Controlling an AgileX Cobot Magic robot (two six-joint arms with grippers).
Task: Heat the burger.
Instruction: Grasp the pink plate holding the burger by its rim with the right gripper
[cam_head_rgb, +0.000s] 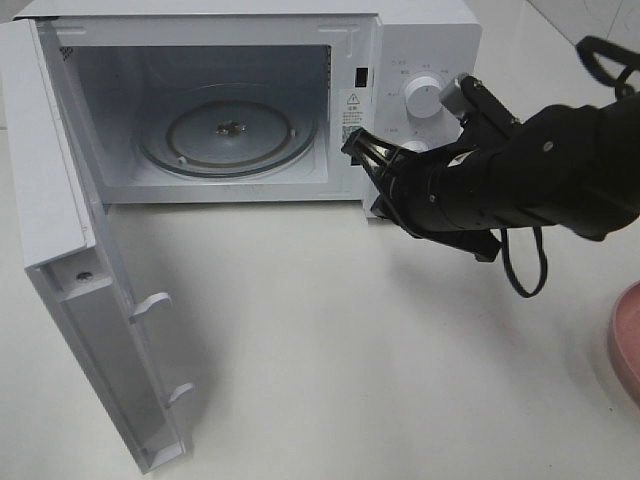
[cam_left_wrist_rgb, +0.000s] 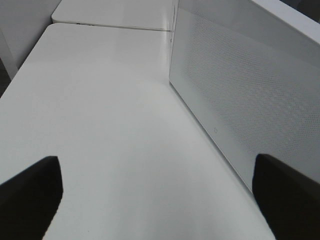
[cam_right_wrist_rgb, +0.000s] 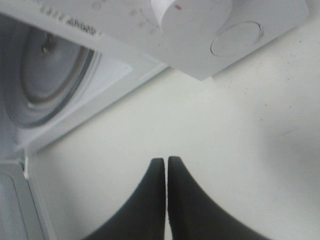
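The burger is out of view in every frame. The white microwave (cam_head_rgb: 400, 40) stands at the back with its door (cam_head_rgb: 70, 270) swung fully open to the left. Its glass turntable (cam_head_rgb: 230, 135) is bare. My right gripper (cam_head_rgb: 358, 150) hovers over the table just in front of the control panel, below the upper dial (cam_head_rgb: 422, 100). In the right wrist view its fingers (cam_right_wrist_rgb: 166, 165) are pressed together with nothing between them. In the left wrist view my left gripper (cam_left_wrist_rgb: 155, 200) is spread wide open over bare table, beside the outside of the door (cam_left_wrist_rgb: 240, 100).
A slice of a pink plate (cam_head_rgb: 626, 340) shows at the right edge of the table. The open door juts far toward the front left. A black cable (cam_head_rgb: 525, 265) loops under the right arm. White tabletop (cam_head_rgb: 380, 370) lies in front of the microwave.
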